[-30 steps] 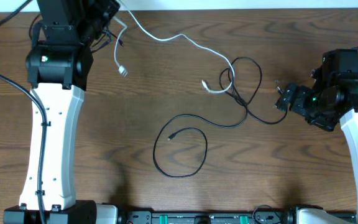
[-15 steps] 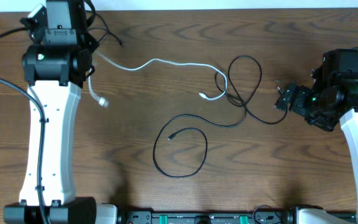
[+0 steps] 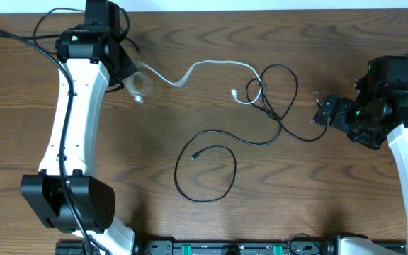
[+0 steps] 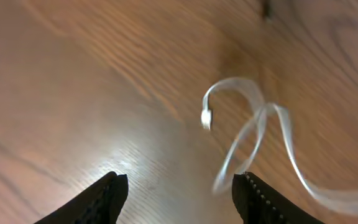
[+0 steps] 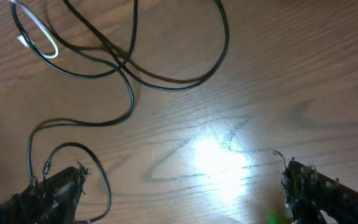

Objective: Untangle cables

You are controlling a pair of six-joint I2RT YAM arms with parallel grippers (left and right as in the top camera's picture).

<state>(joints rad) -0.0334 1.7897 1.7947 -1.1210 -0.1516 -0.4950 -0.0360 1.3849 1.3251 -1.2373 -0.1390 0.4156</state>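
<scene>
At the far left of the tabletop (image 3: 317, 198), your left hand (image 4: 179, 186) hangs well above the wood with its fingers (image 4: 107, 196) spread and nothing between them: it is released. Ahead of it in the wrist view you can see the near end of the white cable (image 4: 253, 124), curled into a small loop with its plug (image 4: 206, 118) lying free; that view is blurred. From overhead, the white cable runs from that loop rightwards in a shallow wave to mid-table, where its other end hooks back and crosses the black cable (image 3: 234, 170). You will find the black one looped over itself there: one part makes an upright loop near the white hook, and one trails down into a wide coil toward the front edge, its plug inside the coil. Over on the right, your right hand (image 5: 184, 174) is also released and empty, fingers wide apart, with a black strand curling close beside one of them
</scene>
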